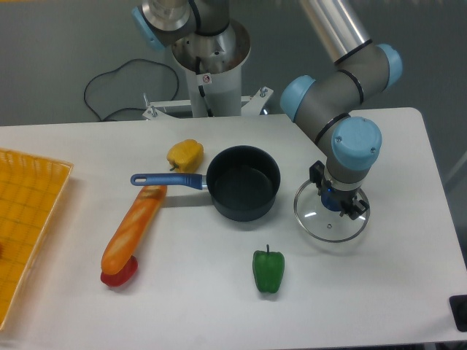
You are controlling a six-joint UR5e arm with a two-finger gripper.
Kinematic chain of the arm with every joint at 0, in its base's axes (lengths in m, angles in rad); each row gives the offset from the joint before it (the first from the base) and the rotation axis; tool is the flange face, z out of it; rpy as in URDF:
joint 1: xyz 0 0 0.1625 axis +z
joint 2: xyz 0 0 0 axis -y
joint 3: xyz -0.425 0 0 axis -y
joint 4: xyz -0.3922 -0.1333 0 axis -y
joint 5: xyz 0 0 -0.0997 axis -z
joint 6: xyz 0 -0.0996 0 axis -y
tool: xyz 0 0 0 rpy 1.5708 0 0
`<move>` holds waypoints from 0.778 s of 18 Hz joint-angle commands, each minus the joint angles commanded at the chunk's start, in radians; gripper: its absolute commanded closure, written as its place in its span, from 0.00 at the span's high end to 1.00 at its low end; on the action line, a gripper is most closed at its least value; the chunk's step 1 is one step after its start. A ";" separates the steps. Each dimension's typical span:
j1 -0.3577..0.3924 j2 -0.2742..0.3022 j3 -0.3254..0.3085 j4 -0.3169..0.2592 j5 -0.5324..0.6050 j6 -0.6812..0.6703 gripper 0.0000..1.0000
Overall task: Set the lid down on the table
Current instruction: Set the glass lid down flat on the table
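Lid [330, 219] is hanging flat directly under the gripper [337, 201], which is gripping its blue knob. It is sitting just above or on the table [394, 292], right of the saucepan [243, 182].

I note clear glossy glass lid [330, 221] with thin metal rim, smooth white table [379, 292], matt dark pot [243, 182], glossy green pepper [268, 270], orange mesh tray [25, 219]

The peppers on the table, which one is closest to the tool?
The green pepper, alone at the front, lies nearest the tool. The yellow pepper sits beyond the saucepan, and the red one lies far left under the baguette.
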 joint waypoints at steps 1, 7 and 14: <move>0.000 -0.002 0.000 0.000 0.002 -0.003 0.53; 0.000 -0.018 0.000 0.002 -0.003 -0.005 0.53; 0.000 -0.025 -0.002 0.002 -0.002 -0.005 0.53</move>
